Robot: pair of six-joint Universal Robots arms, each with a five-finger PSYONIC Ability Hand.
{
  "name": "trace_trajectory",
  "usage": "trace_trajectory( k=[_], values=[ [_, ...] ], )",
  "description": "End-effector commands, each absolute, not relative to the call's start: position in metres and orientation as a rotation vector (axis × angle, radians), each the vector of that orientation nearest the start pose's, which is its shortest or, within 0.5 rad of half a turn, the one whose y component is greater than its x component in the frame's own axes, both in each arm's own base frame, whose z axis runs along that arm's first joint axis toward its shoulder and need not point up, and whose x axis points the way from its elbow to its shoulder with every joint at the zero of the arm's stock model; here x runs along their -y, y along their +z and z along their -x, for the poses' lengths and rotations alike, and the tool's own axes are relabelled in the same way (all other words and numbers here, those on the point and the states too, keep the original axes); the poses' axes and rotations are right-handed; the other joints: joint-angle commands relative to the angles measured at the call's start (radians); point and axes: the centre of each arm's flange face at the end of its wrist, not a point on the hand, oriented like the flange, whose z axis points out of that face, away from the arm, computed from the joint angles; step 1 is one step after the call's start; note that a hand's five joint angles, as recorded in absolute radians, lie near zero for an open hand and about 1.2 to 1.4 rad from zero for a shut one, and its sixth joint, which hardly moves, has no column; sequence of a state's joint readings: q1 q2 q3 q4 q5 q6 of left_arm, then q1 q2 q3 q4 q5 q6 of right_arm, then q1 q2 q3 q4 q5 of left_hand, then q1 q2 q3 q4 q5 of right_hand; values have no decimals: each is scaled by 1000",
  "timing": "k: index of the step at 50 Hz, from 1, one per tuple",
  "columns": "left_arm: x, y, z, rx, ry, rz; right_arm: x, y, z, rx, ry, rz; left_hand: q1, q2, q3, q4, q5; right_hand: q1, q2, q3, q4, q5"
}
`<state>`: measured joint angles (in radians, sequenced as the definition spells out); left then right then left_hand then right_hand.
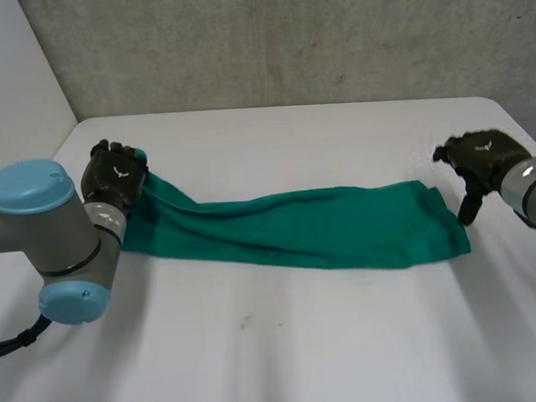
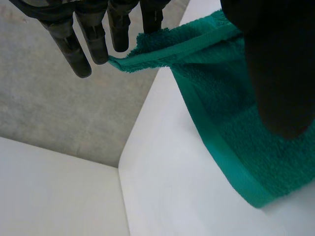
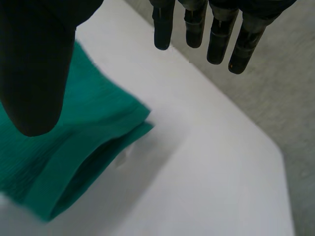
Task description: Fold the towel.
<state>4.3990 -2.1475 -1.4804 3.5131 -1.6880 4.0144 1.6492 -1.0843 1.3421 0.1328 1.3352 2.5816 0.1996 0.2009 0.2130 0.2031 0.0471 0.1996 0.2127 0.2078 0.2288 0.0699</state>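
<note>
Left arm [image 1: 49, 235] at tabletop's [image 1: 301, 342] left edge, left hand [image 1: 114, 176] at raised end of green towel [image 1: 322, 227] stretched toward right edge, right hand [image 1: 480, 160] beside other end. Left wrist view: fingers [image 2: 84, 45] and thumb [image 2: 280, 73] pinching towel [image 2: 231, 118] corner. Right wrist view: fingers [image 3: 217, 35] straight, spread, off towel [image 3: 88, 132]

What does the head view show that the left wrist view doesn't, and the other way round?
Only the head view: the whole long green terry towel stretched across the white table, with the right hand open beside its other end. Only the left wrist view: up close, the towel's hemmed corner raised off the table, pinched between the left hand's fingers and thumb. Both: the towel, the left hand at its end, and the table.
</note>
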Motion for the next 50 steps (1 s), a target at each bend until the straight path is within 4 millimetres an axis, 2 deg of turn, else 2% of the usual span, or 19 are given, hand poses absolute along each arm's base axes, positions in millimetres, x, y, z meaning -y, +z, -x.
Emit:
trace_trajectory(
  k=[1, 2, 5, 9, 10, 17, 25, 31, 32, 35, 36, 37, 38, 40, 41, 44, 46, 50],
  values=[
    [371, 150, 217, -1783, -1687, -1003, 349, 177, -176, -2478, -1687, 1028, 733, 731, 719, 729, 711, -25, -38, -33, -54, -70],
    [379, 147, 212, -1786, -1675, -983, 348, 174, -175, -2478, -1677, 1025, 957, 956, 944, 953, 935, -25, -38, -33, -54, -70],
    [388, 144, 207, -1791, -1667, -966, 348, 169, -175, -2471, -1680, 1026, 957, 955, 943, 953, 935, -25, -38, -33, -54, -70],
    [393, 143, 206, -1791, -1668, -956, 348, 160, -175, -2462, -1692, 1028, 16, 15, 3, 13, -6, -25, -38, -33, -54, -70],
    [392, 142, 205, -1798, -1661, -955, 347, 158, -176, -2455, -1699, 1035, -12, -14, -26, -16, -34, -25, -38, -33, -54, -70],
    [390, 146, 201, -1841, -1657, -937, 345, 153, -177, -2429, -1704, 1059, -15, -17, -29, -19, -37, 8, -5, 0, -21, -36],
    [391, 167, 187, -1904, -1705, -816, 348, 137, -178, -2414, -1691, 1073, 5, 4, -8, 2, -17, 126, 113, 118, 97, 81],
    [389, 174, 182, -1988, -1741, -728, 350, 130, -179, -2415, -1690, 1077, 20, 18, 6, 16, -2, 346, 333, 338, 317, 301],
    [388, 174, 181, -2005, -1742, -719, 352, 127, -178, -2425, -1685, 1074, 20, 18, 6, 16, -2, 515, 502, 507, 486, 470],
    [387, 172, 180, -2023, -1732, -716, 353, 125, -178, -2432, -1681, 1072, 20, 18, 6, 16, -2, 602, 589, 594, 572, 557],
    [387, 172, 180, -2028, -1728, -717, 354, 123, -177, -2441, -1679, 1069, 20, 18, 6, 16, -2, 965, 952, 957, 936, 920],
    [386, 171, 181, -2033, -1725, -719, 357, 124, -175, -2453, -1691, 1061, 20, 18, 6, 16, -2, 1194, 1181, 1186, 1165, 1150],
    [385, 172, 180, -2034, -1724, -720, 357, 124, -175, -2453, -1691, 1061, 20, 18, 6, 16, -2, 1197, 1184, 1188, 1167, 1152],
    [383, 170, 180, -2045, -1715, -724, 365, 131, -157, -2507, -1761, 1005, 20, 18, 6, 16, -2, 1197, 1184, 1188, 1167, 1152],
    [382, 169, 181, -2047, -1715, -728, 365, 131, -157, -2507, -1762, 1005, 20, 18, 6, 16, -2, 1197, 1184, 1188, 1167, 1152],
    [378, 171, 186, -2049, -1736, -758, 368, 156, -140, -2520, -1861, 957, 31, 30, 18, 28, 9, 1197, 1184, 1188, 1167, 1152],
    [377, 172, 190, -2053, -1756, -781, 366, 160, -137, -2519, -1869, 949, 34, 33, 21, 31, 12, 1197, 1184, 1188, 1167, 1152],
    [372, 174, 204, -2090, -1833, -844, 363, 156, -134, -2531, -1845, 939, 40, 39, 27, 37, 18, 1197, 1184, 1188, 1167, 1152]
  ],
)
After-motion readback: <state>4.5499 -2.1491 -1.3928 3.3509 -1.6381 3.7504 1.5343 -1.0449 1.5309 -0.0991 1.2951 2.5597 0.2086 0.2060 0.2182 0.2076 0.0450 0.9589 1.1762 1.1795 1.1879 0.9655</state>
